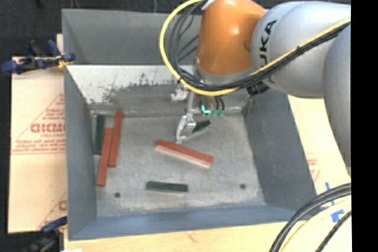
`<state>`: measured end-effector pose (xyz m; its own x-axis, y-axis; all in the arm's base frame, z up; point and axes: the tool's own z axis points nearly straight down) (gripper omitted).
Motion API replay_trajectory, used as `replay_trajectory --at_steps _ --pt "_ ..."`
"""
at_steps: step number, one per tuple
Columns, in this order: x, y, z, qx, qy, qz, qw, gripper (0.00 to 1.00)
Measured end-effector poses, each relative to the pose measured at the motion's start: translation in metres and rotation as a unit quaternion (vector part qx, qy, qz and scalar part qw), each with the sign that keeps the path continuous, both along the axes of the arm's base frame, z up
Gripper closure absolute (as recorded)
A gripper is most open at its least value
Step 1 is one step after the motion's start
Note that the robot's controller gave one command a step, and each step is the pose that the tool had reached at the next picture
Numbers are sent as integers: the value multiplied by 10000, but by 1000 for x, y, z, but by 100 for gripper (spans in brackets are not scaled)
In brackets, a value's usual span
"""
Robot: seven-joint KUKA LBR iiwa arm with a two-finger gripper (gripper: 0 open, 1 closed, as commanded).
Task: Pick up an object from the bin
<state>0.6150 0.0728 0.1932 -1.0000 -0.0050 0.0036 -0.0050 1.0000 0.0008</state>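
The gripper (188, 129) hangs low over the bin floor, near the back wall, under the arm's orange cover (227, 32); from this angle I cannot tell how far open it is, nor whether it has hold of anything. A small dark green piece (202, 124) shows just beside its tip; whether it is gripped or only lies there is unclear. Just in front of the gripper lies a red bar (184, 153) with a pale edge, flat and slanted, apart from everything else, so probably the easiest pick. Further forward lies a dark green bar (167, 187); well off to the left, two red sticks (111, 147) and a dark green stick (98, 134) lie together along the wall of the bin (80, 144), which would crowd a grasp there.
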Motion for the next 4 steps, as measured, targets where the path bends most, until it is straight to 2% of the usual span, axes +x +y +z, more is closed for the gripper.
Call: replay_trajectory --at_steps 1,2,3,4 --pt "2 0 5 3 -40 -6 10000 0" --pt "-45 -51 -111 33 -75 -277 9996 100" --pt "-45 -51 -111 34 -75 -282 9996 100" --pt "-28 -56 33 -9 -51 -80 10000 100"
